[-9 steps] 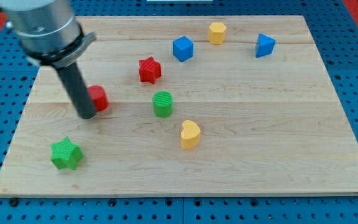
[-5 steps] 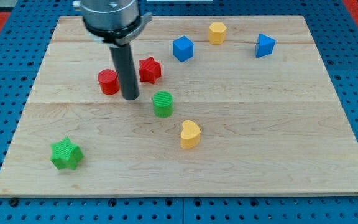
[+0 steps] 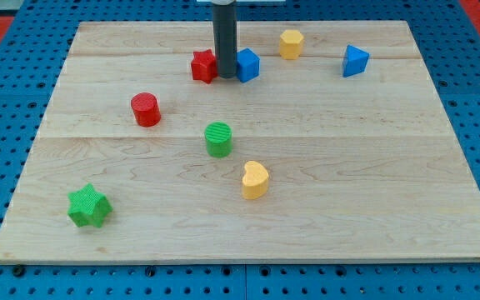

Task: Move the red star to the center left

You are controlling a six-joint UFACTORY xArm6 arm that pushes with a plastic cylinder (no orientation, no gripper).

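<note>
Standing upright near the view's top, my tip (image 3: pixel 226 77) down on the table (image 3: pixel 373 183), wedged between the red star (image 3: pixel 203 66) on its left and the blue cube (image 3: pixel 247 64) on its right, touching or all but touching both. No jaws on this rod, so nothing to report as spread or pressed together. Rod running straight up out of the view's top edge.

Red star sitting in the upper part of the table, a little left of the middle, just beside the rod. Blue cube just beside the rod on the other side.

Further right along the top: yellow block (image 3: pixel 290 43), rounded shape hard to make out, then a blue block (image 3: pixel 354 60) of angular shape near the top right, well apart from the tip.

Below and to the left of the star: red cylinder (image 3: pixel 146 109), standing alone. Green cylinder (image 3: pixel 218 138) near the table's middle, yellow heart (image 3: pixel 255 179) just below and right of it. Green star (image 3: pixel 87 206) far down at the lower left, well apart from everything else.
</note>
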